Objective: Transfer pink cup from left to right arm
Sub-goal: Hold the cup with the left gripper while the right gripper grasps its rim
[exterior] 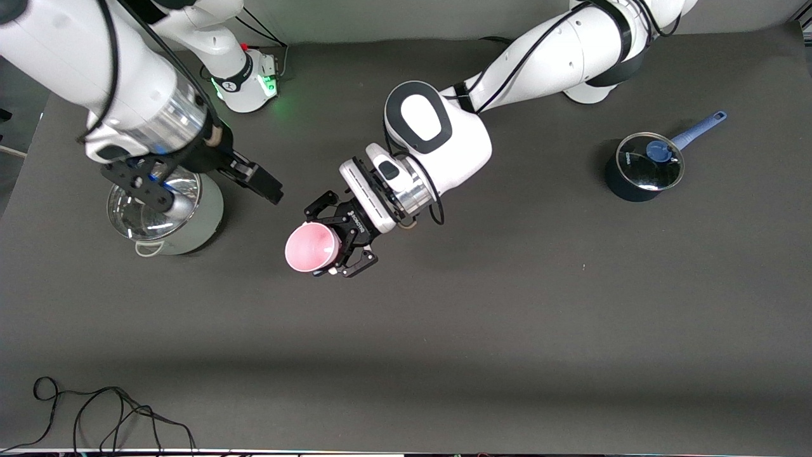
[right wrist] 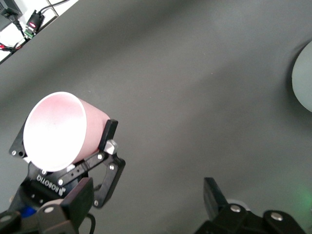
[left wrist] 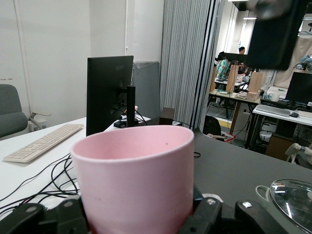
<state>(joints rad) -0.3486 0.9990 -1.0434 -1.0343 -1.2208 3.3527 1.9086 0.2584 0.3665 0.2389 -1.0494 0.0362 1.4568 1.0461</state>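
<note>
Two grippers over dark grey tabletop (exterior: 507, 304): left gripper (exterior: 330, 240) clamped on pink cup (exterior: 312, 247), right gripper (exterior: 209, 181) fingers apart beside steel pot (exterior: 166, 212).

The pink cup (left wrist: 134, 183) is cut off below, its base hidden inside the left gripper (left wrist: 131, 214).

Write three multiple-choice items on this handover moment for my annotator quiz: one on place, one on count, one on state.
1. Where is the pink cup?
A. in the left end effector
B. on the table
C. in the steel pot

2. How many pots stand on the table?
A. one
B. two
C. three

3. What state is the right end effector in?
A. shut on the cup
B. open, holding nothing
C. shut on a lid

Answers: 1 A, its fingers clamp the cup's sides. 2 B, the open steel pot and the dark lidded saucepan. 3 B, it hangs open above the table beside the steel pot.
</note>
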